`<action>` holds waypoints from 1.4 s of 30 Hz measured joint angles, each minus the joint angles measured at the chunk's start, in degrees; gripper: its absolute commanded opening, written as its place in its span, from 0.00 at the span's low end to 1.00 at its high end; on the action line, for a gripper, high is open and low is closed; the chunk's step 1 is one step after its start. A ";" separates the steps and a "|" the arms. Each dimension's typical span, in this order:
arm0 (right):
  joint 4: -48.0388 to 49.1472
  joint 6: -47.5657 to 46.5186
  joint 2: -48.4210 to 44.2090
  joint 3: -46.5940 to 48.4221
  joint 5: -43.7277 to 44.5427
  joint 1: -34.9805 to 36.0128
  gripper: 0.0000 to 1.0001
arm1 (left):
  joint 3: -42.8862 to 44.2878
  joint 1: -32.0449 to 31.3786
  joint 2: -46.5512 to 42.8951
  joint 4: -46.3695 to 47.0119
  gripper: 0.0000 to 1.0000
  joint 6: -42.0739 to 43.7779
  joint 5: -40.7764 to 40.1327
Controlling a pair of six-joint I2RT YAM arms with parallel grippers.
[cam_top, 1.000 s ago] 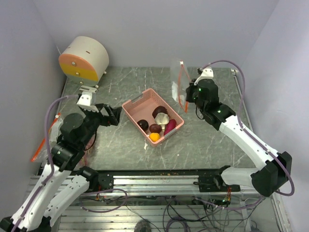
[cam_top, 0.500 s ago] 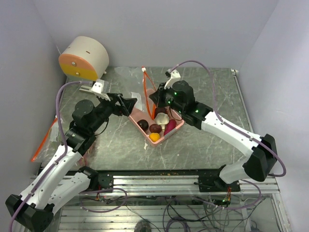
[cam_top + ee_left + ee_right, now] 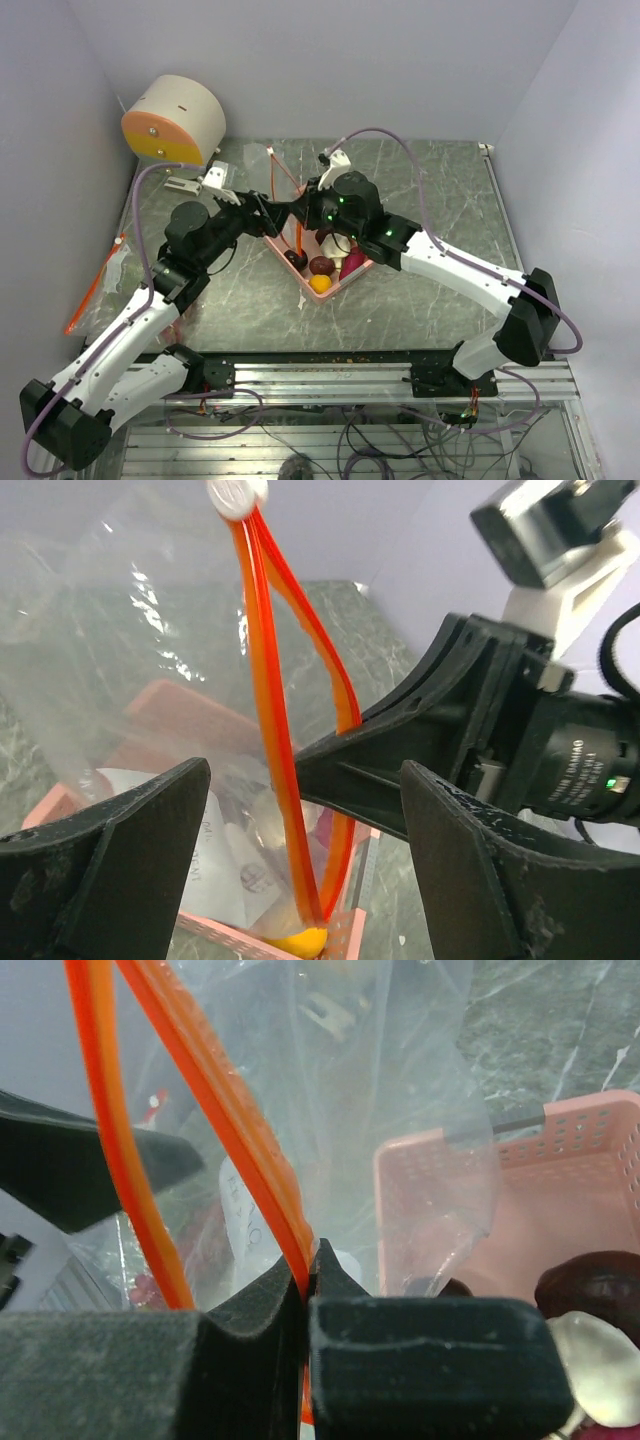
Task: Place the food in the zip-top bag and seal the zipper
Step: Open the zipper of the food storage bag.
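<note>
The zip-top bag (image 3: 262, 163) hangs upright over the pink basket's left end. My right gripper (image 3: 299, 211) is shut on the zipper (image 3: 262, 1150), pinching one side of the orange-red strip (image 3: 262, 710). The strip's two sides gape apart. My left gripper (image 3: 270, 212) is open, its fingers (image 3: 110, 870) straddling the strip without touching it. The food lies in the basket (image 3: 368, 258): a dark grape (image 3: 296, 257), a red grape (image 3: 321, 265), an orange fruit (image 3: 320, 284), a magenta piece (image 3: 352, 264) and a whitish bulb (image 3: 333, 243). No green piece shows.
A round beige-and-orange drum (image 3: 172, 120) stands at the back left. A crumpled plastic piece (image 3: 115, 265) and an orange strip (image 3: 85, 300) lie at the table's left edge. A white scrap (image 3: 302, 300) lies by the basket's near corner.
My right gripper has carried the bag from the back right leftward to over the basket. My left gripper has reached right, up to the bag's mouth.
</note>
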 measured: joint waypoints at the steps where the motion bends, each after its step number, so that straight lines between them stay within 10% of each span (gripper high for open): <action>1: -0.02 -0.02 0.22 0.48 0.07 0.33 0.00 | -0.09 -0.48 0.57 -0.04 0.85 0.11 -0.28; 20: -1.22 -0.94 -1.79 1.44 3.04 2.73 0.00 | 0.02 -5.40 0.74 -10.14 0.53 3.15 -19.91; 25: -1.90 -1.27 -2.80 1.44 3.02 3.02 0.00 | 0.02 -5.42 0.70 -11.17 0.07 3.98 -22.99; 42: -5.64 0.70 -3.15 2.25 18.14 6.12 0.00 | 24.41 -6.58 -6.95 -46.38 0.07 11.58 -29.33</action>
